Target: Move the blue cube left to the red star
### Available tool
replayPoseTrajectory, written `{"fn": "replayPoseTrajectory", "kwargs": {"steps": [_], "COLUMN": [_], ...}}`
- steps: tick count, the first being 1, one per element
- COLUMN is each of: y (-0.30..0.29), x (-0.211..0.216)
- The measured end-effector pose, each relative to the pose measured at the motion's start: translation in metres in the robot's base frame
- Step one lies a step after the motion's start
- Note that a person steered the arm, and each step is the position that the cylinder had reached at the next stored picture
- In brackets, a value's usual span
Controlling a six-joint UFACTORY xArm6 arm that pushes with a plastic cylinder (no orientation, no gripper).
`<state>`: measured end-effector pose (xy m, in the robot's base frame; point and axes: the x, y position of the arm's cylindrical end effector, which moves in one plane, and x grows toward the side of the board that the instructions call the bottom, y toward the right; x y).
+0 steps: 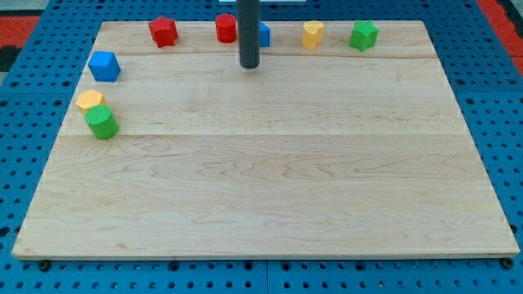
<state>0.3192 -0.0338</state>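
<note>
The blue cube (104,66) sits near the table's (270,196) left edge in the view, below and to the left of the red star (163,32), apart from it. My tip (249,65) rests well to the right of both, just below a red cylinder (225,28) and a second blue block (262,34) partly hidden behind the rod. There are no jaws to report. Judged stage: approach, no contact yet. The next move calls for reaching the cube's lower side and pushing it up beside the star's left.

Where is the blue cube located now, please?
The blue cube sits near the board's left edge in the upper part of the camera view, below-left of the red star and just above the yellow block.
</note>
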Motion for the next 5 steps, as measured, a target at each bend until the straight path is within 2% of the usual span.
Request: {"fn": "replayPoseTrajectory", "kwargs": {"steps": [1, 3, 5], "y": [-0.034, -0.145, -0.228], "x": [0.025, 0.025, 0.036]}}
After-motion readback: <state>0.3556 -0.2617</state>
